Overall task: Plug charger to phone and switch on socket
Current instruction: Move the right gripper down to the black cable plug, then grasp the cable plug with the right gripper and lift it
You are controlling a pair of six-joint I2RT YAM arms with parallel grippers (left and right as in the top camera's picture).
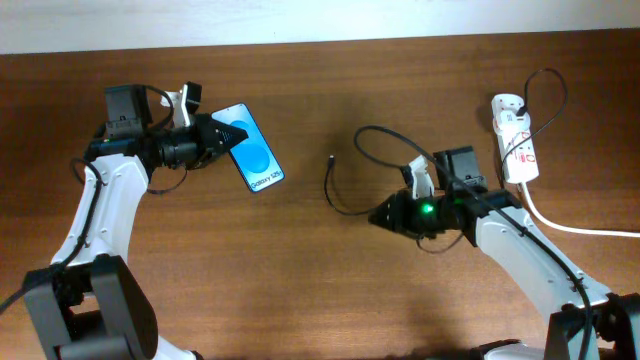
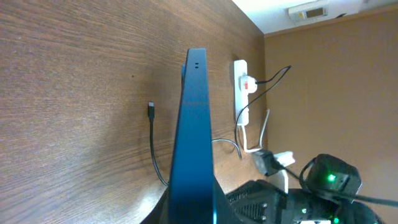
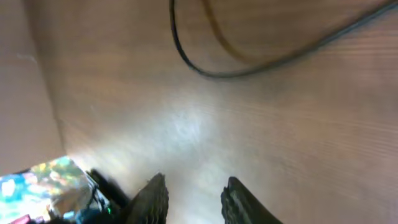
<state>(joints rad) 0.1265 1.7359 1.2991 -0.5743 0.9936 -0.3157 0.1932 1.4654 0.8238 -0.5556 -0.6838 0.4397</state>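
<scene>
Brown bench point(image 1: 320, 90) shows open wood between the phone point(image 1: 256, 156), clenched at its left end by the left jaws, and the charger point(image 1: 331, 160) tip mid-bench. Right jaws gape near its loop. Socket point(image 1: 517, 140) sits far right.

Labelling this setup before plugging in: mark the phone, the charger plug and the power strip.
phone point(image 1: 255, 152), overhead view, middle of the blue screen.
charger plug point(image 1: 331, 158), overhead view, the cable's free tip.
power strip point(image 1: 515, 142), overhead view, middle of white body.

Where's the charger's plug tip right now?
Overhead view: the charger's plug tip lies on the table between the phone in the left hand and the right hand.
</scene>
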